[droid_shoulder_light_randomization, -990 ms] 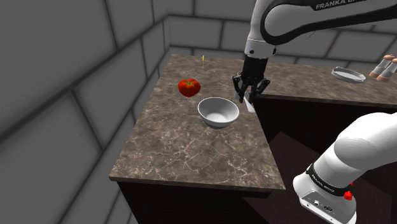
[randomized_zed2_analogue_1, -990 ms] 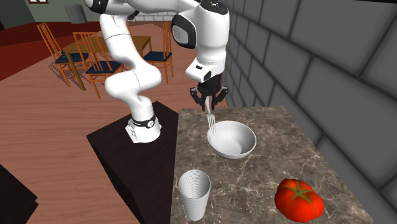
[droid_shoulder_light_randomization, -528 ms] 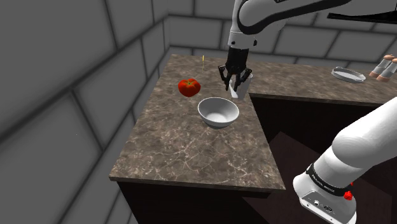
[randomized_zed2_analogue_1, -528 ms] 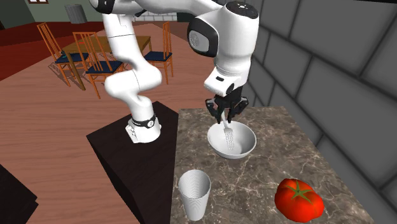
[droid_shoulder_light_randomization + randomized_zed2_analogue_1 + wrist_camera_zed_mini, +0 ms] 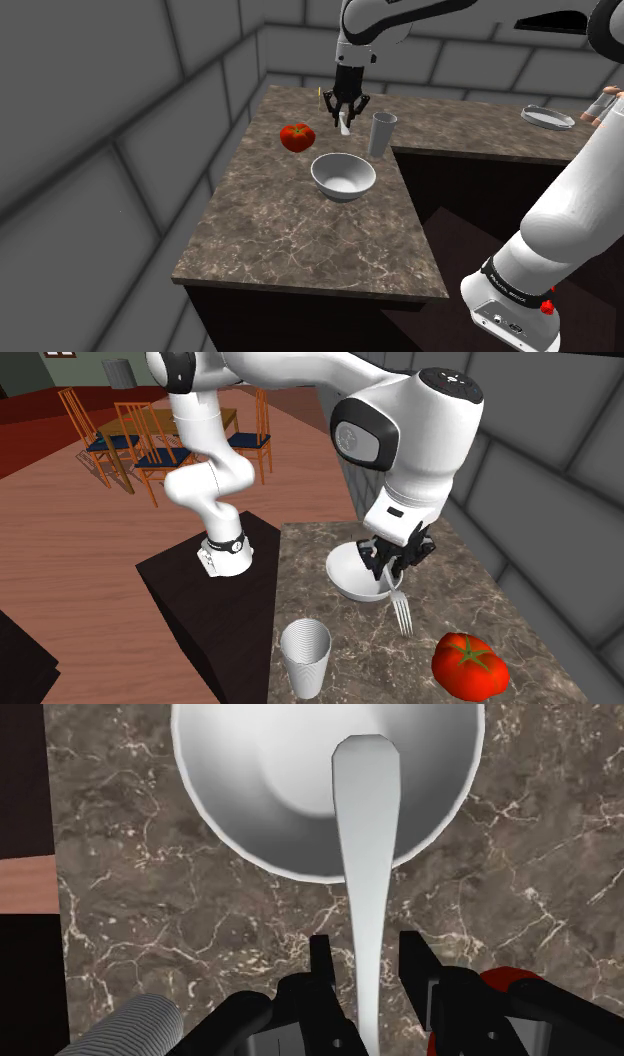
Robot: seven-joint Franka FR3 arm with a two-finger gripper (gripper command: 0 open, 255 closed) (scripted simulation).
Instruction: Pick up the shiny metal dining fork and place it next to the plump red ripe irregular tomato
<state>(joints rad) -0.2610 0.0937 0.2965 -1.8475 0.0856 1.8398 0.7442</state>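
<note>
Carrying the fork [image 5: 402, 614] pinched in my gripper [image 5: 393, 567], I have swung from the counter's [image 5: 300, 240] edge across the bowl [image 5: 330, 186] and now hang near the tomato [image 5: 470, 664], so lowering and releasing beside it looks next.

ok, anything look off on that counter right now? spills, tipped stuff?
Nothing stands out. The bowl and the ribbed cup stand upright on the counter, the tomato sits whole, and nothing is spilled. The fork hangs tines-down from the gripper above the counter, beside the bowl.
</note>
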